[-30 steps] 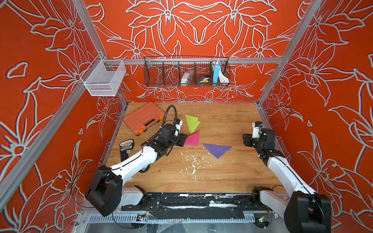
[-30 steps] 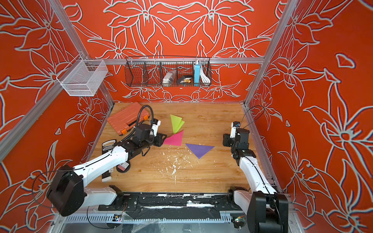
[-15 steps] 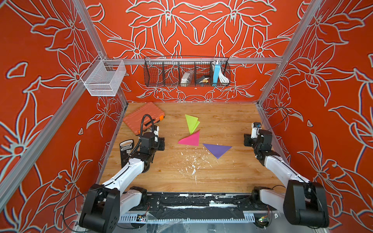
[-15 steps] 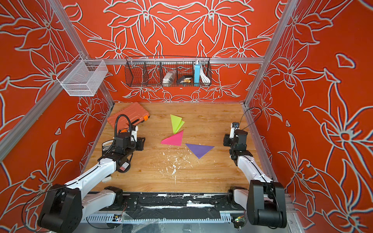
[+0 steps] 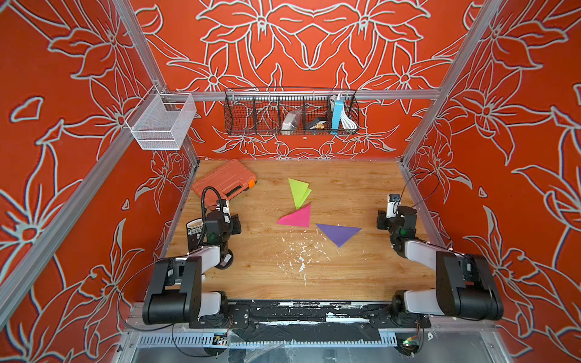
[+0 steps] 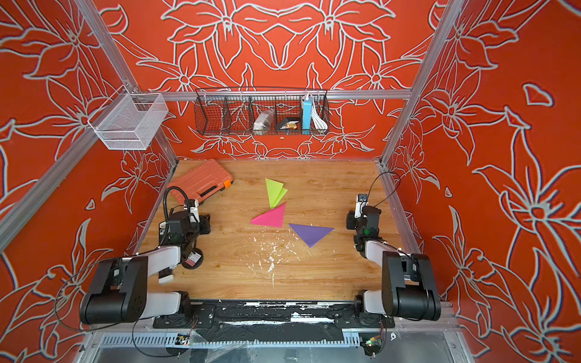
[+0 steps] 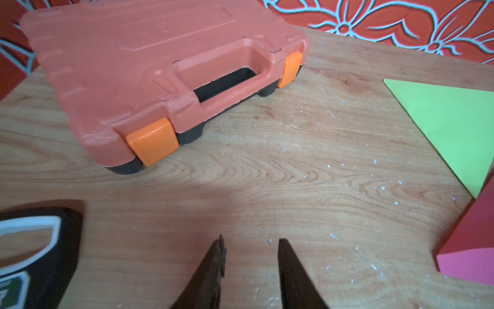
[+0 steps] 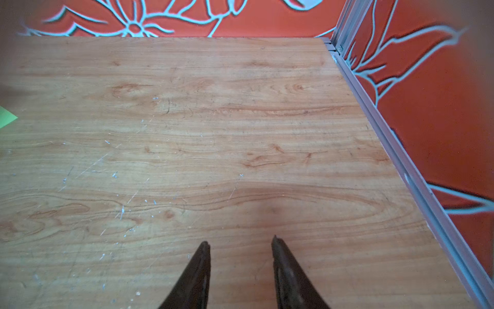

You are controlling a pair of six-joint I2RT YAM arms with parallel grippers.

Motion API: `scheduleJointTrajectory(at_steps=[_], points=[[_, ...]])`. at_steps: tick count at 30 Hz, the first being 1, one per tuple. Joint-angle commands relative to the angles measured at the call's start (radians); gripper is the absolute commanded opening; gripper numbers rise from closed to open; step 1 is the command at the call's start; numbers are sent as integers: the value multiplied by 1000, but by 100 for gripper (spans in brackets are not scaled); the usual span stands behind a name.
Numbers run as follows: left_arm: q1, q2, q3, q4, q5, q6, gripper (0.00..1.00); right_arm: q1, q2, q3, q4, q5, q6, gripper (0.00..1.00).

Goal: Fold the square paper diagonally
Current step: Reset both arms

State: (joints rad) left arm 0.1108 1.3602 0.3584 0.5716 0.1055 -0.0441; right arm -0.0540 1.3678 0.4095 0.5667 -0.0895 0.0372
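Left fingers [image 7: 211, 273] and right fingers [image 8: 196, 273] both standing parted, gripping nothing, hovering near desk [image 5: 345, 276] sides; pink paper [image 5: 297, 217], green paper [image 5: 298, 192], purple paper [image 5: 338, 234] lying mid-desk as folded triangles, pink just beside green; no flat square showing, so folding looking done

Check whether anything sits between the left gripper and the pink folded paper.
Nothing visible does. Only bare tabletop lies between the left gripper and the pink folded paper; the orange tool case sits clear of that line, nearer the back wall.
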Motion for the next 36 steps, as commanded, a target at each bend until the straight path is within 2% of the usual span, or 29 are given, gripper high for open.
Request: scheduleJointTrajectory(at_steps=[1,7,9,12,13,14,17,19,20,21,36], points=[[5,6,-30,147,48,4,39,-1,-4,-39,110,-49,-27,40],[-10,54,-58,233,46,20,51,0,-8,-74,170,-62,-37,41],[-11,45,-52,210,41,23,56,1,-3,-102,221,-52,-34,41],[-20,47,-49,207,20,24,67,4,56,-124,326,-43,-29,43],[-21,46,-49,206,19,25,74,5,44,-118,296,-44,-34,45],[-21,44,-49,203,20,26,98,5,29,-108,249,-40,-38,46],[-21,46,-49,203,19,26,98,11,37,-101,251,-43,-46,50],[-22,46,-49,203,17,26,98,19,45,-97,253,-31,-47,59],[-23,46,-49,204,17,26,98,24,40,-91,234,-21,-50,95],[-23,45,-49,203,17,26,98,26,38,-92,232,-17,-51,98],[-29,49,-42,195,7,29,98,26,39,-92,234,-15,-51,98]])
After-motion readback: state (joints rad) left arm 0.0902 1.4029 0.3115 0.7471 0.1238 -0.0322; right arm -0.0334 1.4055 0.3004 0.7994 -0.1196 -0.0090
